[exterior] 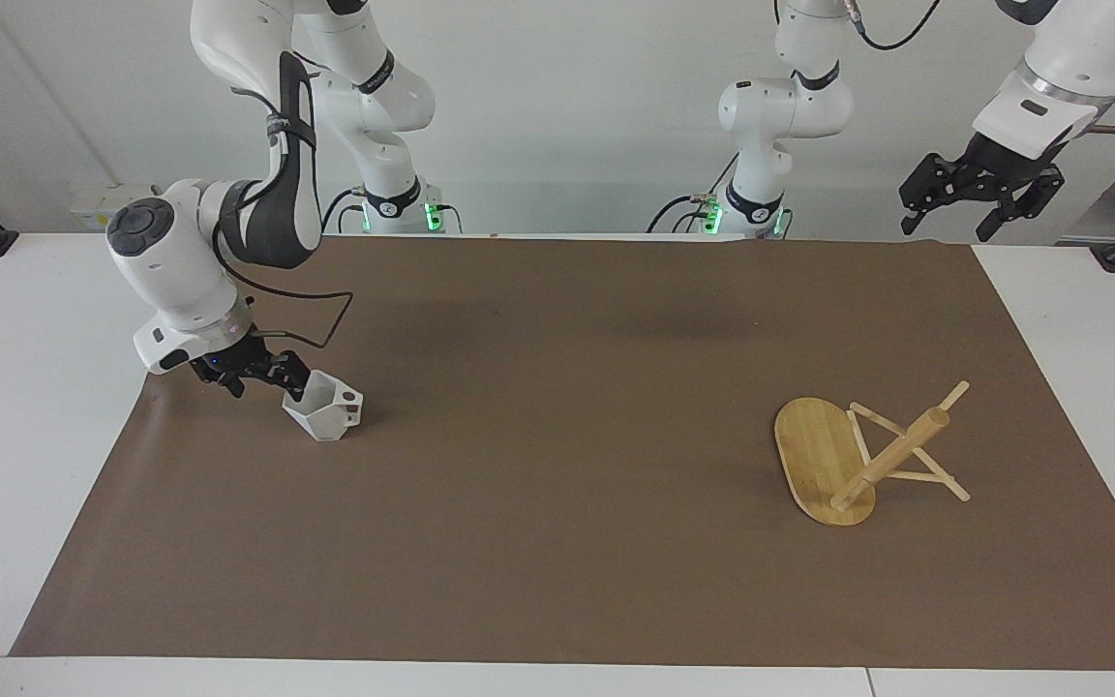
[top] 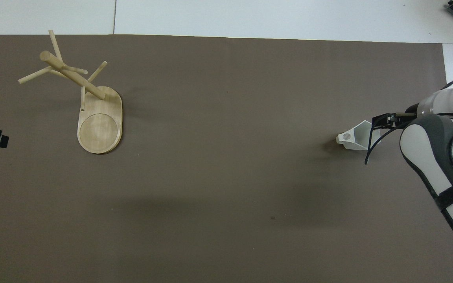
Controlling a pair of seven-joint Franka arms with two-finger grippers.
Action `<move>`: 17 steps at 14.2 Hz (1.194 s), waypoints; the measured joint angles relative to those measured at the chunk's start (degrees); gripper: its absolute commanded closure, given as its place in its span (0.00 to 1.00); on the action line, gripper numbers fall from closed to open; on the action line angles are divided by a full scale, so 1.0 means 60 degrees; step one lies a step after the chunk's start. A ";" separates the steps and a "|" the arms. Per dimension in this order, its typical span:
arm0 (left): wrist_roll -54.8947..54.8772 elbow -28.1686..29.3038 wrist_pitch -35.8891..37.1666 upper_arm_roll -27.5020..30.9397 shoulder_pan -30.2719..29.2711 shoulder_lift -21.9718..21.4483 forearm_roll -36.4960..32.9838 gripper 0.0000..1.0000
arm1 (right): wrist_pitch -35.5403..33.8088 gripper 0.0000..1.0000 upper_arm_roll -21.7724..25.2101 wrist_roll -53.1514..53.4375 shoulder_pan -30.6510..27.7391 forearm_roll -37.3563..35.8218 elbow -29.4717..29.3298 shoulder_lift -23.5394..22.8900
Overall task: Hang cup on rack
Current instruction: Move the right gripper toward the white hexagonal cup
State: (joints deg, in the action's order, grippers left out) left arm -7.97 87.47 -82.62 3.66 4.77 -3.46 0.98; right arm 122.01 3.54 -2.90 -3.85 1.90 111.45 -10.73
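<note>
The right gripper (exterior: 272, 378), jaws apart, is reaching the cup (exterior: 323, 411) rim, not grasping it, so lifting and hanging on the rack (exterior: 862, 455) are remaining.

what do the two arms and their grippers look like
Both arms are glossy white with rounded joints, dark grey joint caps and green lights at the bases. The right gripper and left gripper are black, two-fingered, with linkages. Thin black cables run along each arm.

Cup (exterior: 323, 414) looks matt white, maybe plastic or ceramic. Beside it, way down the matt brown paper-like mat (exterior: 557, 407), the rack (exterior: 858, 455) is smooth pale bamboo wood.
</note>
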 measured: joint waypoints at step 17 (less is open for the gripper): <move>0.0000 0.0000 0.0000 0.0000 0.0000 0.0000 0.0000 0.00 | 0.0403 0.49 -0.0016 0.1216 0.0002 0.0002 0.0599 0.0000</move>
State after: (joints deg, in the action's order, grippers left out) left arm -7.97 87.47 -82.61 3.66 4.77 -3.46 0.98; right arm 124.42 3.44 4.39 -3.84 1.91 115.04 -10.73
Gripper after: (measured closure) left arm 0.000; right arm 0.207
